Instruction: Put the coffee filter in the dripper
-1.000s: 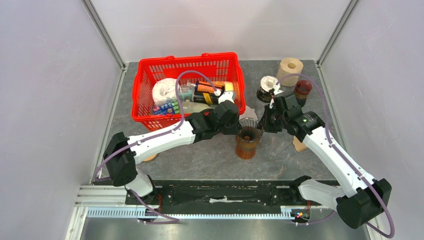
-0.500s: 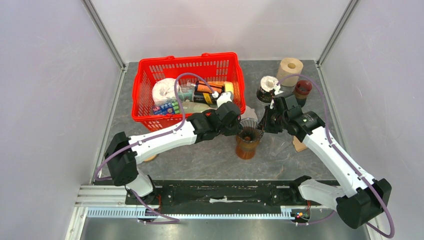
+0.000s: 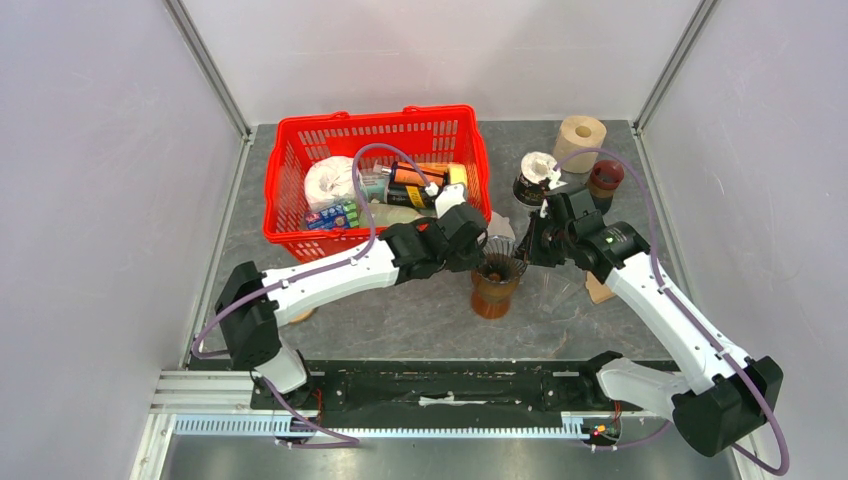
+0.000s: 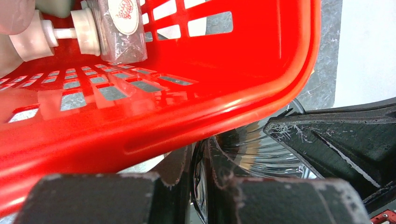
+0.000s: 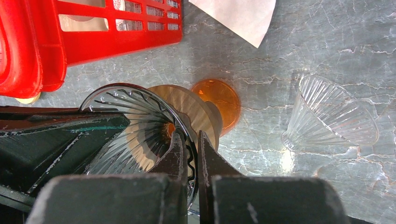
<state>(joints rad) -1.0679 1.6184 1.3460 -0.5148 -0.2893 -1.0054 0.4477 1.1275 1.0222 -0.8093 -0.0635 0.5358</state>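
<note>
Left jaws and right jaws each clamp the rim of the clear ribbed conical dripper [image 5: 133, 128], over an amber translucent cup [image 3: 493, 296].

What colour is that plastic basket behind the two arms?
The basket is bright red, with slotted walls; it shows best in the top external view.

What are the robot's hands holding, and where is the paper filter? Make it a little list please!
dripper: clear, ribbed, sitting on the amber cup, no filter inside
left gripper: shut on the dripper's rim
right gripper: shut on the rim's opposite side
coffee filter: white, lying on the table near the red basket
spare dripper: on its side, untouched
</note>
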